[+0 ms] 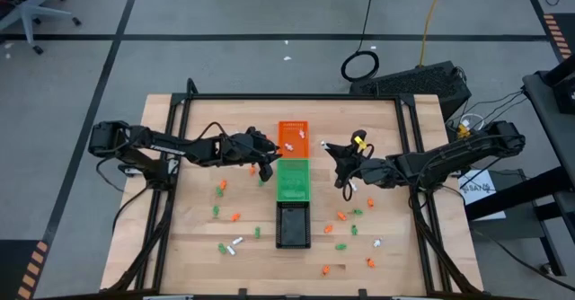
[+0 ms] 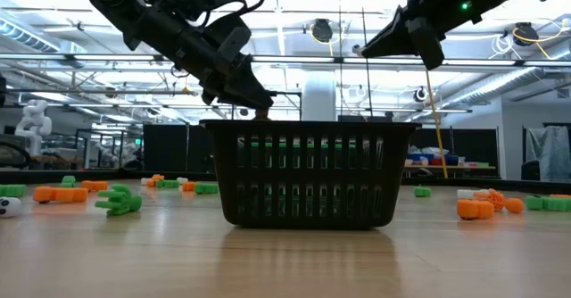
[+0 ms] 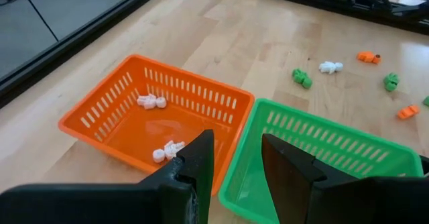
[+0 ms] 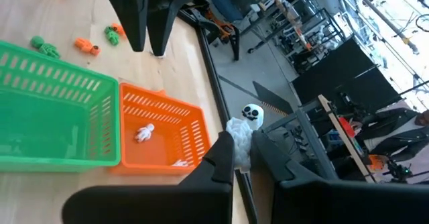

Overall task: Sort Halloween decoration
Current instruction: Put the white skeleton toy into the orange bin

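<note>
Three small trays stand in a row at mid-table: orange [image 1: 292,136] at the far end, green [image 1: 292,180] in the middle, black [image 1: 293,225] nearest. Two white trinkets [image 3: 152,102] lie in the orange tray [image 3: 127,110]. Orange, green and white trinkets [image 1: 235,217] lie scattered on the wood on both sides. My left gripper [image 3: 238,160] hovers open over the seam between the orange and green trays, with nothing between its fingers. My right gripper [image 4: 242,158] hangs in the air to the right of the orange tray, shut on a white ghost trinket [image 4: 247,120]. My right gripper pinches the white ghost's lower body [image 4: 240,140] between its two fingers. The ghost's head with black eyes [image 4: 251,113] sticks out past the fingertips. The fingers come about level from the table's right side, and the ghost is lifted clear of table and trays.
The black tray [image 2: 308,173] fills the middle of the low view. Trinkets lie left of the trays [image 1: 221,189] and right of them [image 1: 346,217]. A black frame rail [image 1: 292,96] runs along the table's far edge.
</note>
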Action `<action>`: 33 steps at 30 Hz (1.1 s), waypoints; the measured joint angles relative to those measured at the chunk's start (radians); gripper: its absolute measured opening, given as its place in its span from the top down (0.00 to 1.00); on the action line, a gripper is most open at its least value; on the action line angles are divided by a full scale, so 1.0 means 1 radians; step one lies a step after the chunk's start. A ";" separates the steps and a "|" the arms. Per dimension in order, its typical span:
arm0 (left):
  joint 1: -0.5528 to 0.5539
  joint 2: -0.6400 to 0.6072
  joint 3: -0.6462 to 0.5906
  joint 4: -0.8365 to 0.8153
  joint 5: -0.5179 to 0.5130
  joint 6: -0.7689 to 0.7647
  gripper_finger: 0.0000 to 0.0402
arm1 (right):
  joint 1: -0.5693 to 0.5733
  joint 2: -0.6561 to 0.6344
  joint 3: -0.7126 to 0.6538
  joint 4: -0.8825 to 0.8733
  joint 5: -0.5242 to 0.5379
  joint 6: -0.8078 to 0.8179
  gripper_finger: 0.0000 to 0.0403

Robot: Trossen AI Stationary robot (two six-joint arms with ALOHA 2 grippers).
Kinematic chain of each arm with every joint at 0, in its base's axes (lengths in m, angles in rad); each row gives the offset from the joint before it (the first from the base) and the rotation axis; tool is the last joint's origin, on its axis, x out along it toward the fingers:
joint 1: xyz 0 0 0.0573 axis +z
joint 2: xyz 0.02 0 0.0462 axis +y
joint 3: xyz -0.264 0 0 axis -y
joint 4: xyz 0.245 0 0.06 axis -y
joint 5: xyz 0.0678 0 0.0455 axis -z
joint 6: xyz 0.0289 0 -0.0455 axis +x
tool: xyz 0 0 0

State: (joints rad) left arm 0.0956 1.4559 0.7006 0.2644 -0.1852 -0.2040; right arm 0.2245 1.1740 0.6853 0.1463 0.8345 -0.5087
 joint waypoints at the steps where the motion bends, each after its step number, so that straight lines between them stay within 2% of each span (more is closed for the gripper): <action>1: 0.000 0.000 0.000 0.001 0.000 0.000 0.69 | 0.000 0.000 0.000 0.000 0.000 0.002 0.99; 19: 0.000 0.000 0.000 -0.021 0.000 0.005 0.69 | -0.008 0.000 0.000 0.012 -0.003 0.112 0.99; 24: 0.000 0.000 0.000 -0.034 0.000 0.007 0.69 | -0.045 0.009 0.000 0.057 -0.105 0.177 0.99; 28: -0.004 0.000 0.000 -0.051 0.011 0.007 0.69 | -0.085 0.030 0.006 0.113 -0.109 0.188 0.99; 33: -0.025 0.000 0.000 -0.094 0.013 0.027 0.69 | -0.167 0.081 0.091 0.109 -0.237 0.186 0.99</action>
State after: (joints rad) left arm 0.0704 1.4559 0.7006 0.1707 -0.1726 -0.1768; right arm 0.0579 1.2552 0.7762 0.2557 0.5975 -0.3224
